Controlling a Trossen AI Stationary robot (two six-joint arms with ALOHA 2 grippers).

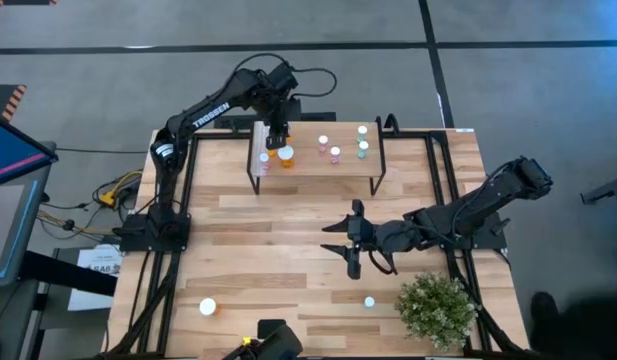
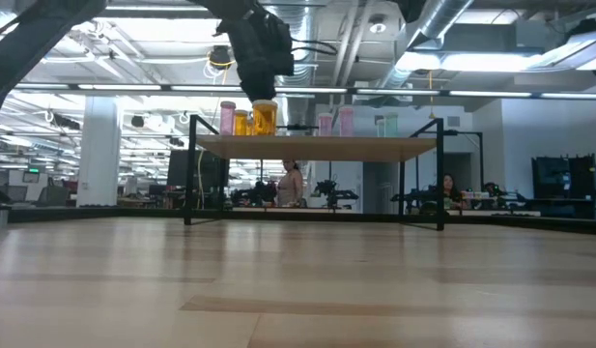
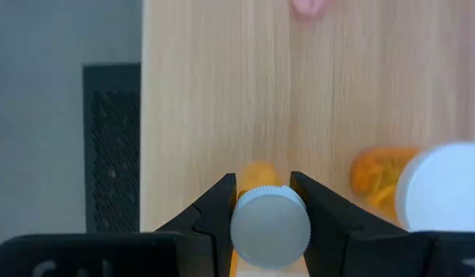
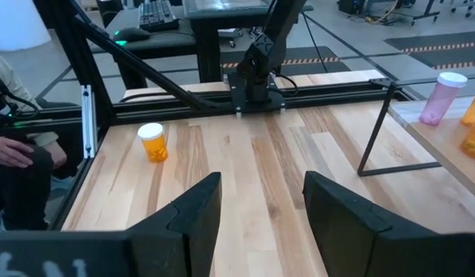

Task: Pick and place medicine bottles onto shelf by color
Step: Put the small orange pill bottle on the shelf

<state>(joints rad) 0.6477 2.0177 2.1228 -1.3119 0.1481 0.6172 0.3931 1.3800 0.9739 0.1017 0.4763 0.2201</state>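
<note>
Landmark: small raised light-wood shelf on thin black legs point(image 1: 318, 165).

Nearest the front table edge, well short of the shelf: a larger white-capped orange bottle point(image 1: 207, 307) is standing front-left, a tiny teal bottle point(image 1: 369, 301) front-right, just beside a green potted plant point(image 1: 437, 308).

Between those and the shelf, the right gripper point(image 1: 350, 243) is held well above the wooden tabletop point(image 1: 278, 260), fingers spread wide, gripping nothing.

On the shelf: the left gripper point(image 3: 265, 201) is reaching down at its left end, fingers clamping a small white-capped orange bottle point(image 3: 270, 227). A bigger white-capped orange bottle point(image 1: 285, 154) is standing just beside it, a pink one point(image 1: 264, 158) further left. Mid-shelf: two pink bottles point(image 1: 335, 154). Right end: two teal bottles point(image 1: 363, 142).

Behind the shelf, a seated person point(image 2: 291, 184) is showing in the room.
</note>
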